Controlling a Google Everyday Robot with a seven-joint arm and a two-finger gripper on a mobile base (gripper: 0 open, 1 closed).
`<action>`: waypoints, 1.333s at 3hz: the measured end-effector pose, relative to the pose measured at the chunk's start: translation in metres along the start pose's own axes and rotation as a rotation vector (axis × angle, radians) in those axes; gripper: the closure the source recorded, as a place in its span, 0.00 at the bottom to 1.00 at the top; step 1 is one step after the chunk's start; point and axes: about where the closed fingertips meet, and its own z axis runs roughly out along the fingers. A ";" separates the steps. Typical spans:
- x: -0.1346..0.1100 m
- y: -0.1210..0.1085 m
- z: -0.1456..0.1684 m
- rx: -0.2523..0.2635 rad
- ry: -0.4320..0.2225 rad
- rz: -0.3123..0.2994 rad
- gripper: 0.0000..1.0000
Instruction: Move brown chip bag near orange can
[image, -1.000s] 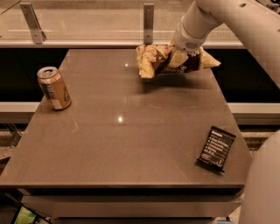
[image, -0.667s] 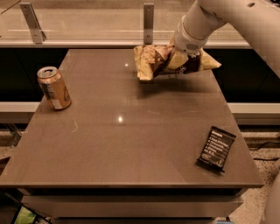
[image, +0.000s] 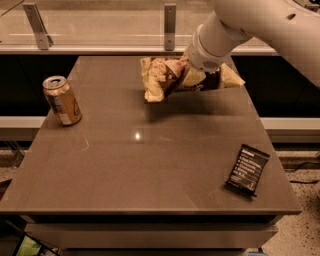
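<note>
We judge the task about half done. The hand (image: 200, 76), at the end of the white robot arm (image: 235, 27), sits over the far right part of the flat grey-brown bench (image: 150, 170). It is closed on the large crinkled brown chip bag (image: 161, 77), gripping it near its middle. The bag appears to be lifted clear of the bench, since a soft shadow lies on the surface beneath and in front of it.

The carry across is what remains. The small upright orange can (image: 62, 100), metal with a silver top and pull tab, stands near the left edge, well apart from the bag, with open bench between them. The bag then has to be set down beside the can and let go.

The bag itself hangs roughly level. Its pale yellow end points left toward the can, its other end juts out right of the hand, and its dark brown middle is creased and bunched where it is held. A small flat black packet (image: 247, 169) with white text lies near the right front corner, away from the route.
</note>
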 end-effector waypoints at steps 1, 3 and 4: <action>-0.014 0.013 0.000 0.027 -0.024 -0.013 1.00; -0.032 0.026 0.002 0.063 -0.104 -0.047 1.00; -0.045 0.035 0.005 0.069 -0.129 -0.053 1.00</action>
